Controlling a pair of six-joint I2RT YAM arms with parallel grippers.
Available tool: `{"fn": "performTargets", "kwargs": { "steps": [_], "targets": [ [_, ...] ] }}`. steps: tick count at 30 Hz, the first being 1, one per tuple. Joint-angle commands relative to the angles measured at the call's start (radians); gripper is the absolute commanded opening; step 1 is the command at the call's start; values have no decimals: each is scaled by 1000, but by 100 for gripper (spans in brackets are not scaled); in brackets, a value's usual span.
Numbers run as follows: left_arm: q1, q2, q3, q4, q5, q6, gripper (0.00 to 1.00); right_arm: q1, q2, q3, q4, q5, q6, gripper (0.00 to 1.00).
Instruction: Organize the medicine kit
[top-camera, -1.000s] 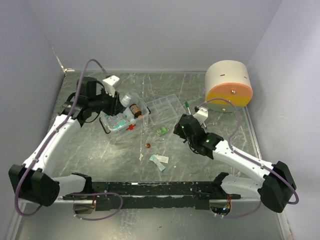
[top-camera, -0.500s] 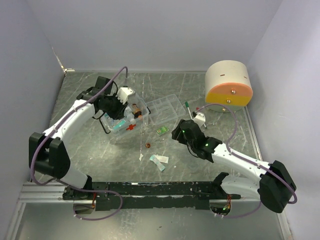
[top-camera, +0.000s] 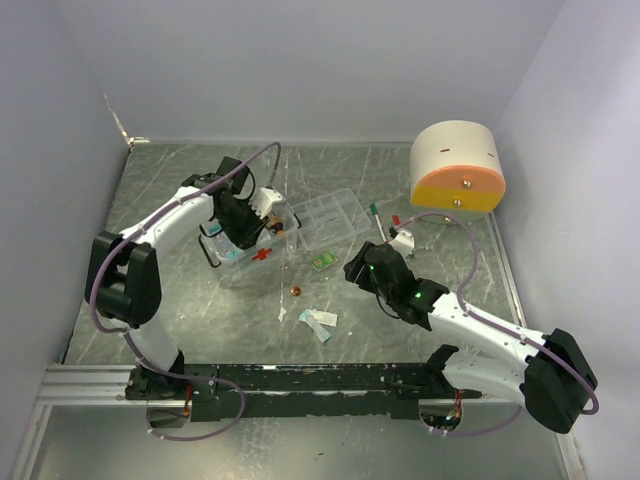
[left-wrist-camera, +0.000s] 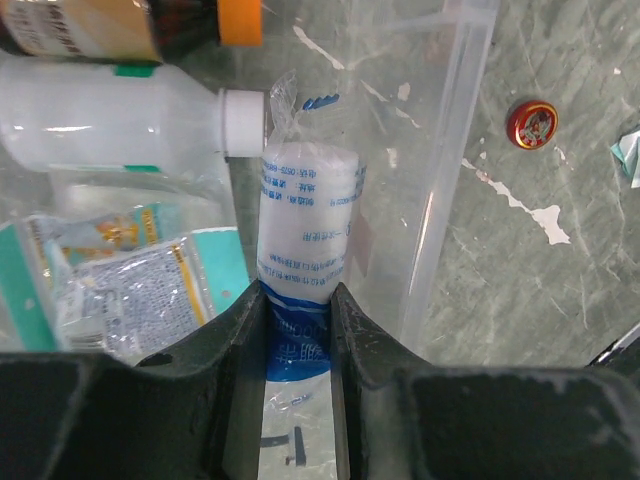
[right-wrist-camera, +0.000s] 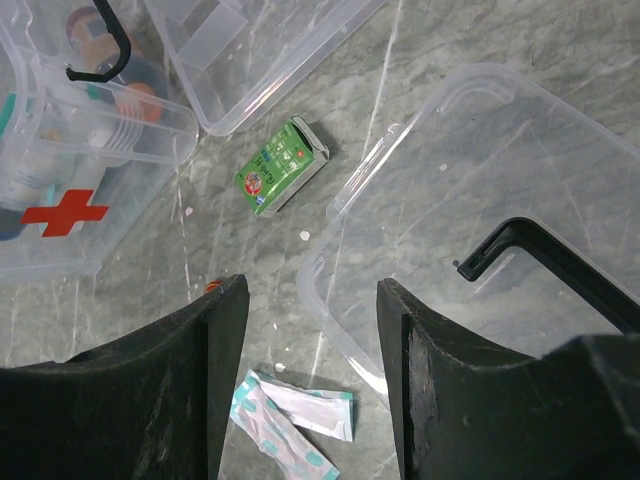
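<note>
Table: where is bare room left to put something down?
Bare: the table's back strip left of the drum, and the near-left stretch beside the packets. Crowded: the middle, around the kit, tray and green box.

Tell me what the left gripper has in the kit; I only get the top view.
Observer: A wrapped white roll with blue print, pinched in the left gripper, inside the kit.
Operator: Is the right gripper carrying anything?
Observer: No. The right gripper is open and empty, over the rim of a clear lid.
Operator: And the green speck near it?
Observer: A small green carton, loose beside that lid.
</note>
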Motion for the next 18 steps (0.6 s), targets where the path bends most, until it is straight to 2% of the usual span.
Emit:
{"fn": "performTargets", "kwargs": {
  "steps": [1, 6, 12, 18],
  "targets": [
    [-9, 35, 45, -54, -7, 8, 27, -5, -13, -4, 10, 24, 5, 54],
    [-9, 48, 44, -70, 20, 3, 30, -6, -10, -10, 23, 22, 1, 54],
    [-9, 87, 73, -97, -33, -8, 30, -8, -9, -9, 17, 37, -1, 54],
    [-8, 128, 71, -105, -70, -21, 37, -11, -11, -6, 10, 44, -4, 54]
  ]
}}
